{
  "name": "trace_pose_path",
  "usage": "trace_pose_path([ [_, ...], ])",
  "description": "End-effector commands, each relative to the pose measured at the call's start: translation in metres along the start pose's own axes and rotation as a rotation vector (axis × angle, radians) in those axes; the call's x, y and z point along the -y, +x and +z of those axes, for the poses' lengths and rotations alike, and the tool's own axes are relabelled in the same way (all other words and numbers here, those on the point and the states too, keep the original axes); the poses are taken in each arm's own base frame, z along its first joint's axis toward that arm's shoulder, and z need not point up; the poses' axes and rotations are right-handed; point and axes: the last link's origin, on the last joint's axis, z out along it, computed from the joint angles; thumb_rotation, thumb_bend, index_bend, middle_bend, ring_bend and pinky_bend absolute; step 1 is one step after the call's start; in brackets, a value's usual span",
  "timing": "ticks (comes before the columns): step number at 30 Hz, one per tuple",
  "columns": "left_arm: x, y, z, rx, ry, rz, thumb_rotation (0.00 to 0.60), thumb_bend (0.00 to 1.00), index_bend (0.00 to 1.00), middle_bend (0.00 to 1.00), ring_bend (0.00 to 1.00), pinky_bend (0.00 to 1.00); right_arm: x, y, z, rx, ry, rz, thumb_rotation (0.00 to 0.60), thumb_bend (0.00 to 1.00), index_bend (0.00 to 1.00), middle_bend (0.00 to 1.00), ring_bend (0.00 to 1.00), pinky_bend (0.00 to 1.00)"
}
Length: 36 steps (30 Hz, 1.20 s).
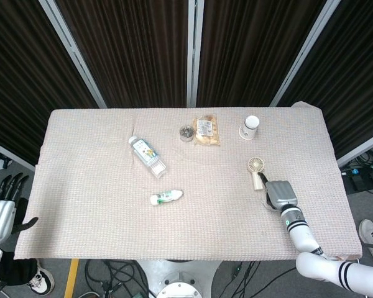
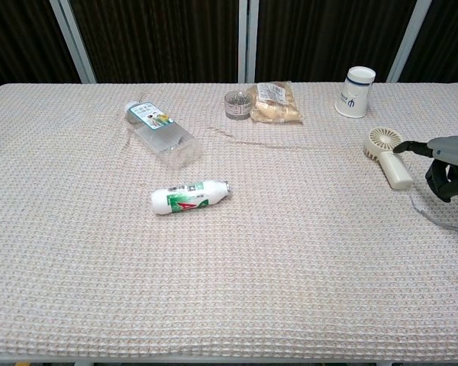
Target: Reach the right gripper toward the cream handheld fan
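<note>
The cream handheld fan (image 1: 257, 172) (image 2: 389, 156) lies flat on the beige cloth at the right side, round head away from me, handle toward me. My right hand (image 1: 281, 194) (image 2: 449, 160) rests just behind and to the right of the handle. Its index fingertip reaches close to the joint between the fan's head and handle, while the other dark fingers are curved at the cloth and hold nothing. My left hand (image 1: 1, 210) is off the table's front left corner with fingers spread and empty; the chest view does not show it.
A clear water bottle (image 1: 147, 153) (image 2: 162, 133) and a small white-green bottle (image 1: 166, 197) (image 2: 189, 197) lie left of centre. At the back stand a small jar (image 2: 236, 104), a snack bag (image 2: 273, 102) and a white cup (image 2: 356, 91). The table's right edge is close to my right hand.
</note>
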Motion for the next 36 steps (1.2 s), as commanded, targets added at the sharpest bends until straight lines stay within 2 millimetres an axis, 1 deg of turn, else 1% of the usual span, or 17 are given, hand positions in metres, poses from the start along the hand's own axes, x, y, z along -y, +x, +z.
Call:
trace_pose_path([
  [1,0.000,0.000,0.000,-0.001,0.000,0.000,0.600,0.02,0.06,0.04,0.00,0.18,0.001,-0.001,0.001,0.009,0.000,-0.003,0.600,1.00,0.02,1.00,0.91,0.87],
  [5,0.000,0.000,0.000,-0.001,0.001,-0.002,0.600,0.02,0.06,0.04,0.00,0.18,0.001,-0.003,0.000,0.016,-0.001,0.001,0.600,1.00,0.03,1.00,0.91,0.87],
  [11,0.000,0.000,0.000,0.000,-0.001,-0.003,0.600,0.02,0.06,0.04,0.00,0.18,-0.002,-0.012,0.001,0.055,-0.012,0.033,0.600,1.00,0.04,1.00,0.91,0.87],
  [14,0.000,0.000,0.000,-0.001,-0.002,-0.001,0.600,0.02,0.06,0.04,0.00,0.18,-0.004,-0.013,0.002,0.062,-0.013,0.041,0.600,1.00,0.04,1.00,0.91,0.87],
  [18,0.000,0.001,0.000,-0.005,-0.002,-0.001,0.600,0.02,0.06,0.04,0.00,0.18,-0.002,-0.006,0.002,0.028,-0.003,0.051,0.600,1.00,0.04,1.00,0.91,0.87],
  [21,-0.001,0.002,0.001,-0.007,-0.004,-0.002,0.600,0.02,0.06,0.04,0.00,0.18,-0.001,0.008,-0.005,-0.029,0.012,0.060,0.600,1.00,0.04,1.00,0.91,0.87],
  [25,-0.001,0.003,0.001,-0.010,-0.006,-0.002,0.600,0.02,0.06,0.04,0.00,0.18,-0.004,0.032,-0.022,-0.134,0.026,0.068,0.600,1.00,0.04,1.00,0.91,0.87],
  [29,-0.002,0.004,0.000,-0.015,-0.008,-0.003,0.600,0.02,0.06,0.04,0.00,0.18,-0.015,0.052,-0.046,-0.259,0.027,0.084,0.600,1.00,0.04,1.00,0.91,0.87],
  [32,-0.003,0.003,0.000,-0.014,-0.009,-0.003,0.600,0.02,0.06,0.04,0.00,0.18,-0.029,0.060,-0.064,-0.389,0.031,0.094,0.600,1.00,0.04,1.00,0.91,0.87],
  [34,-0.004,0.003,0.000,-0.015,-0.010,-0.003,0.600,0.02,0.06,0.04,0.00,0.18,-0.040,0.061,-0.076,-0.480,0.038,0.107,0.600,1.00,0.04,1.00,0.91,0.87],
  [36,-0.005,0.003,-0.001,-0.014,-0.014,-0.003,0.600,0.02,0.06,0.04,0.00,0.18,-0.055,0.061,-0.090,-0.596,0.049,0.111,0.600,1.00,0.05,1.00,0.91,0.87],
])
